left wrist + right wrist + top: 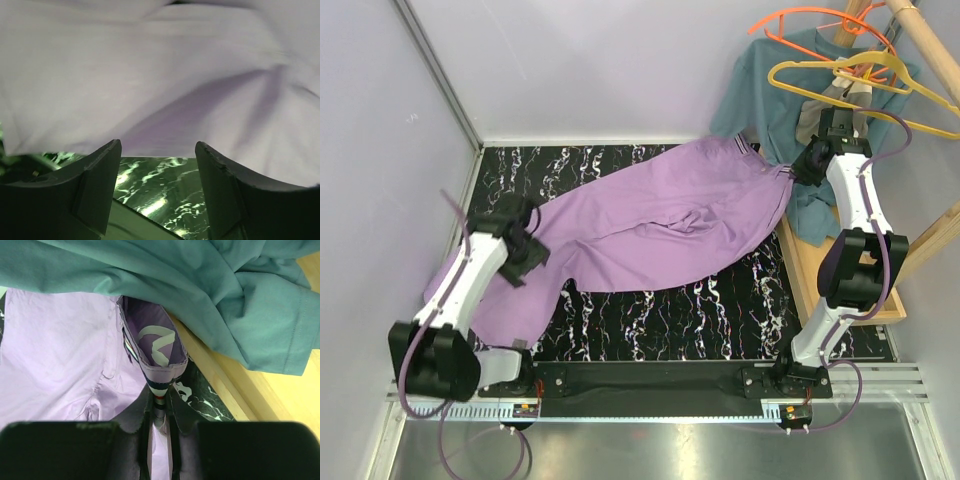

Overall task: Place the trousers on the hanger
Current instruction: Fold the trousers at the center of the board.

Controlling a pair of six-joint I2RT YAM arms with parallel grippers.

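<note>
**Snag risks as the waistband is heading for the rack**

The large lilac cloth trousers (pixel 660 225) are lying stretched across the black, white-veined table (pixel 700 310), legs trailing toward the left arm and the striped waistband reaching the right side. The right gripper (pixel 159 415) is pinching that waistband edge between nearly closed fingers. The left gripper (pixel 157 150) is hovering at the leg cloth with its fingers spread and nothing between them, so it is holding nothing.

The thin yellow plastic hanger (pixel 800 65) is hanging well above and behind the waistband, on the pale wooden rack (pixel 930 50). It is crowded by an orange hanger (pixel 810 15) and a draped teal shirt (pixel 200 280).

Several things are looking likely to go wrong:

- The teal shirt is lying right against the held waistband, so a lift could drag the shirt along or tangle the two.
- The right grip is taking only one narrow bite of the band. The weight of the long legs, with no hold on the left, could pull the cloth out as it rises.
- The yellow hanger is sitting loosely among other wires. A push from the cloth could swing it or knock it off its peg.
- The legs may catch on the rack's wooden base (pixel 810 280) while sliding rightward.
</note>
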